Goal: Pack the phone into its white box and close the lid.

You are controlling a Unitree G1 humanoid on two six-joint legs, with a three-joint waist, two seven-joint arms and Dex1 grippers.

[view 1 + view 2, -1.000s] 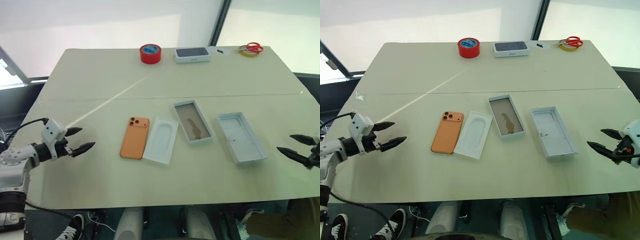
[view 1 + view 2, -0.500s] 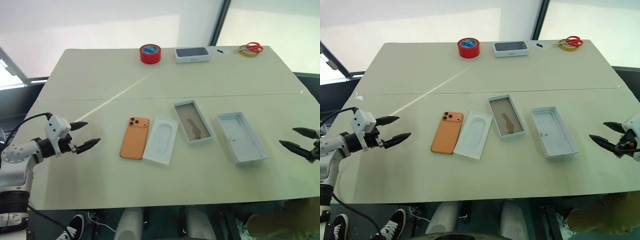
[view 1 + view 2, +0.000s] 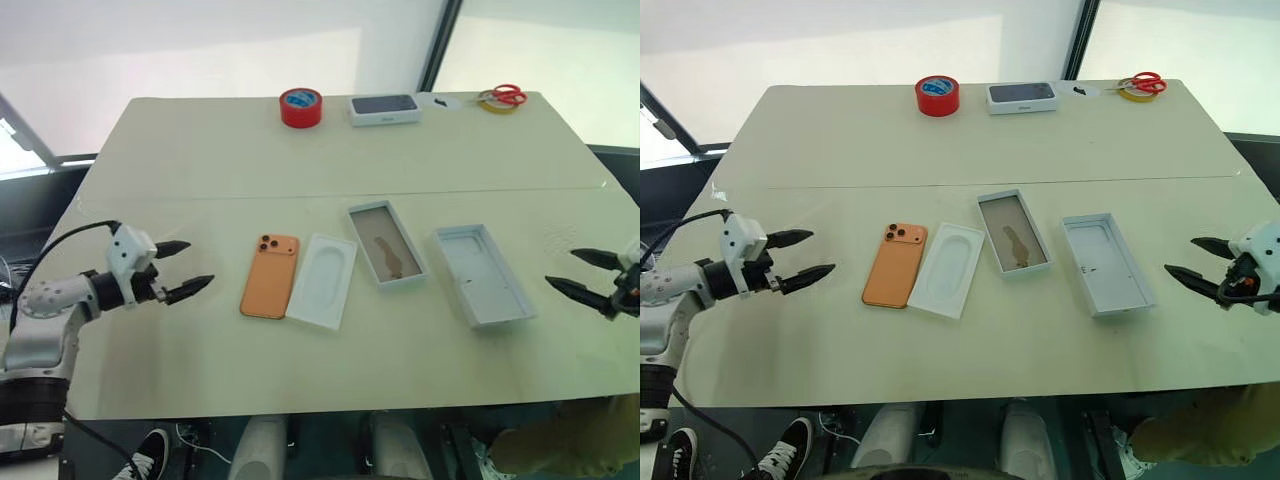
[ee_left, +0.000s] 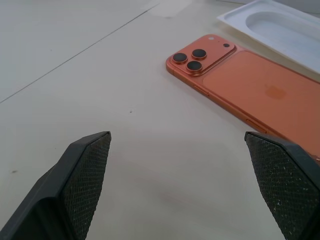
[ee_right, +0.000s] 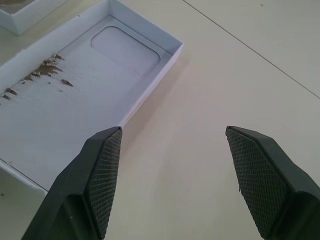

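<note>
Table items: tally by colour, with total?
Orange: 1, phone
White: 4, insert, white box, lid, dark-topped box
Red: 2, tape roll, scissors
Yellow: 1, tape roll
Total: 8

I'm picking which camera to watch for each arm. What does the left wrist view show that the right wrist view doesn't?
Left wrist view: the orange phone lying back up, a corner of the white insert past it, and the open left gripper. Right wrist view: the white lid, open side up with brownish marks inside, and the open right gripper. Both show bare table between the fingers, nothing held.
</note>
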